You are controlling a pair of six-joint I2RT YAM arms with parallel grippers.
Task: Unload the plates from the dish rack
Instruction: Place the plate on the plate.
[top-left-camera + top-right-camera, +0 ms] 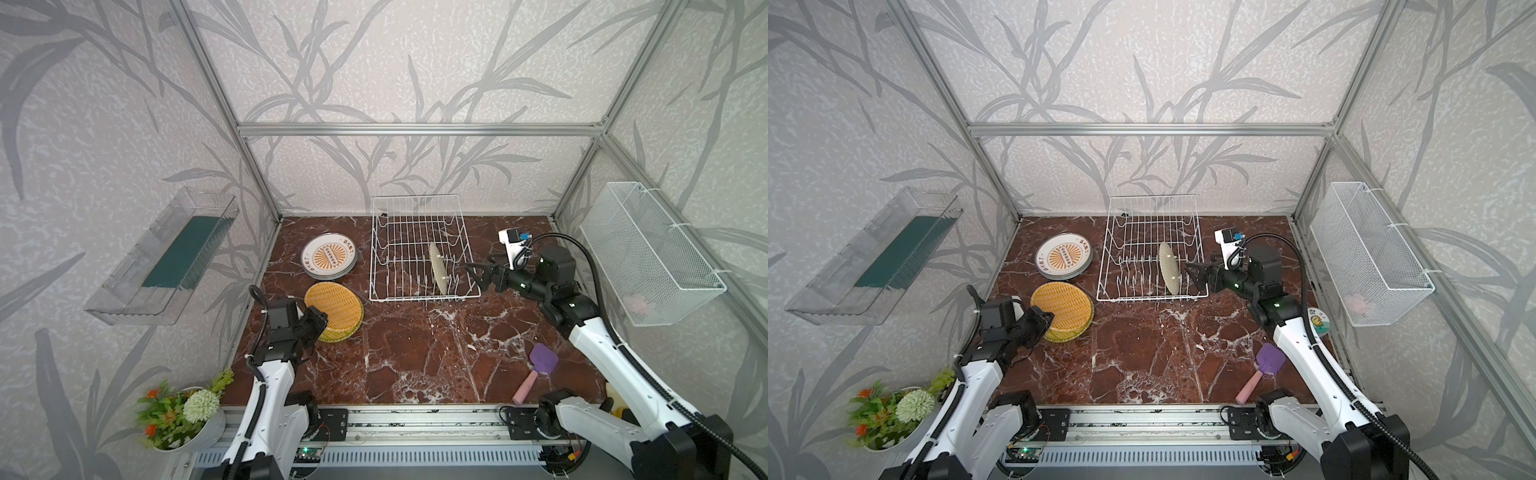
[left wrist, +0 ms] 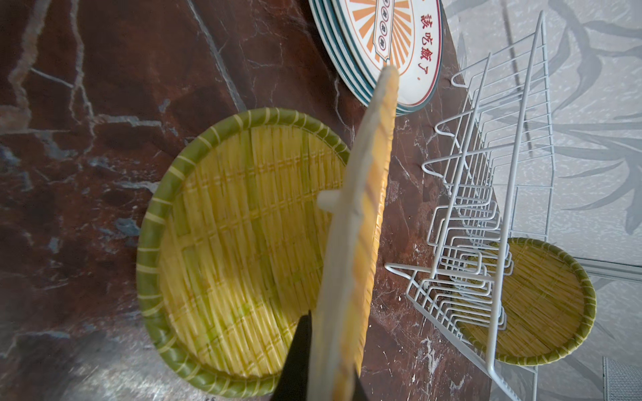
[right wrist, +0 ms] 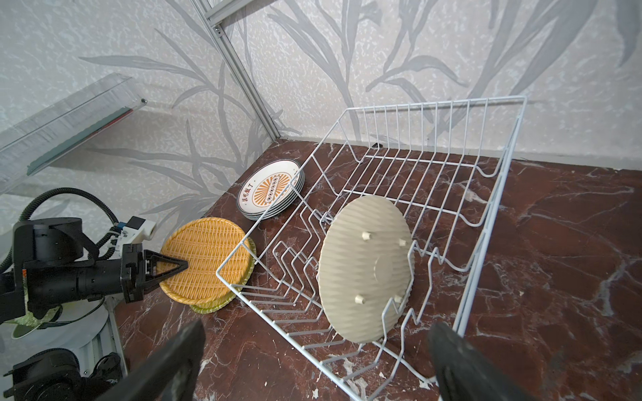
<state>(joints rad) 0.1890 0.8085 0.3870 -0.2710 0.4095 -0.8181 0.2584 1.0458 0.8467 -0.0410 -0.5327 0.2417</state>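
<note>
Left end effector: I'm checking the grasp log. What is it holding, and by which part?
The left end effector pinches a yellow woven plate by its rim, above another yellow plate.

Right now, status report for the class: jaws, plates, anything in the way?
Left jaws shut on yellow plate, over a second plate on the table. Right jaws open, facing last plate standing in rack. Only rack wires between.

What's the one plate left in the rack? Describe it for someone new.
On the marble table, the white wire dish rack stands at the back. One plate stands on edge between its tines, near the open right gripper. Unlike the yellow woven plates and sunburst plates left of the rack, it shows a beige ribbed underside with small feet.
</note>
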